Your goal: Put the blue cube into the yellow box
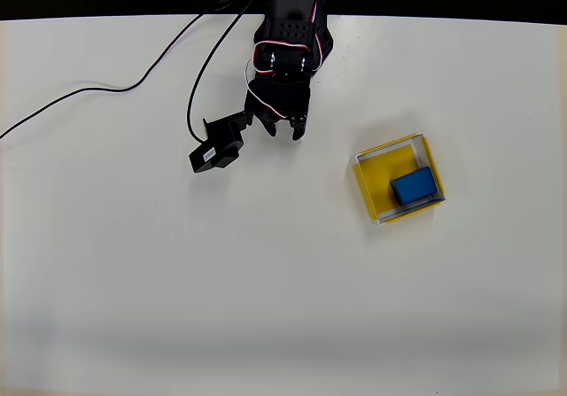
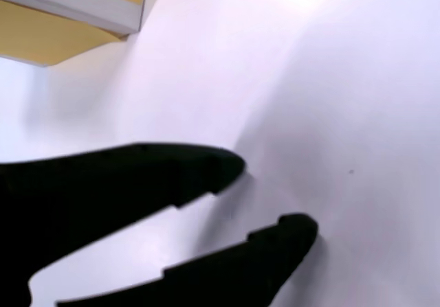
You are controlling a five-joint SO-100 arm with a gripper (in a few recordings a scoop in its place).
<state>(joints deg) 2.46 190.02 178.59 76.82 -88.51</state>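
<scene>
In the overhead view the blue cube lies inside the yellow box, in its lower right part, on the right half of the white table. My black gripper sits well to the left of the box, near the table's far edge, pointing down the picture. Its jaws stand apart with nothing between them. In the wrist view my gripper shows two black fingers with bare white table in the gap, and a corner of the yellow box sits at the top left.
A black cable trails from the arm across the upper left of the white table. The camera mount juts out left of the gripper. The table's far edge meets a dark band at the top.
</scene>
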